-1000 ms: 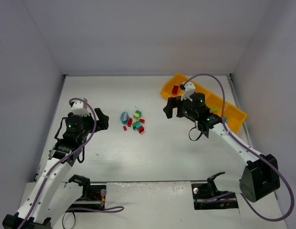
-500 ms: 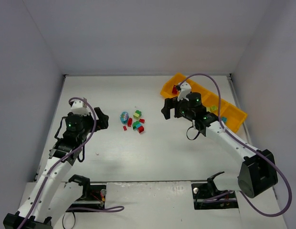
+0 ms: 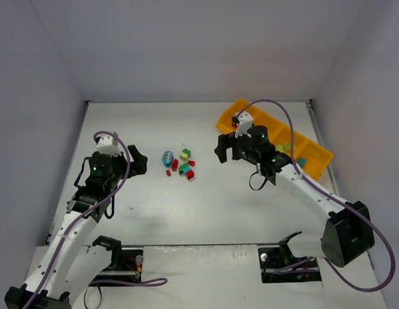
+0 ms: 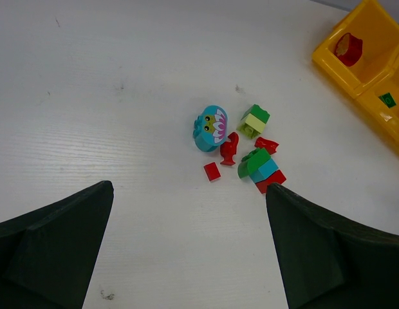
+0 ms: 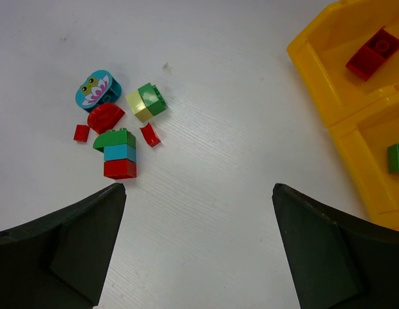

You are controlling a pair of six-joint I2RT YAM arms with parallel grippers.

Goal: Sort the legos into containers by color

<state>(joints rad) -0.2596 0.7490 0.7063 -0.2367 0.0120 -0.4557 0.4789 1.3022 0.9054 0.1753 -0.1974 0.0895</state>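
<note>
Two arms, both empty-handed right now. Starting nearest the bases: the left arm is bent up on its side of the table (image 3: 206, 212), and the left gripper (image 3: 138, 161) has its jaws spread wide with nothing between them. It points at the pile from a bit off and isn't touching anything.

The right arm reaches further out. The right gripper (image 3: 220, 149) also has its jaws apart and empty. It hangs over bare table between the pile and the tray, facing the pile.

Mid-table is the cluster of loose legos (image 5: 122, 138): a green-blue-red stack (image 5: 120, 154), a yellow-green and green pair (image 5: 147, 101), a round teal piece (image 5: 96, 90) with a flower face, and a few small red bits.

Furthest out is the orange-yellow tray (image 5: 360, 106). There's a red brick (image 5: 374, 55) in the end compartment and a green brick (image 5: 397, 158) in the next one along.

My read is we're between placements, lining up the next pick. Next move would be dropping over one piece and closing on just that. The bricks sit tight together, so bumping a neighbour looks like the risk.
</note>
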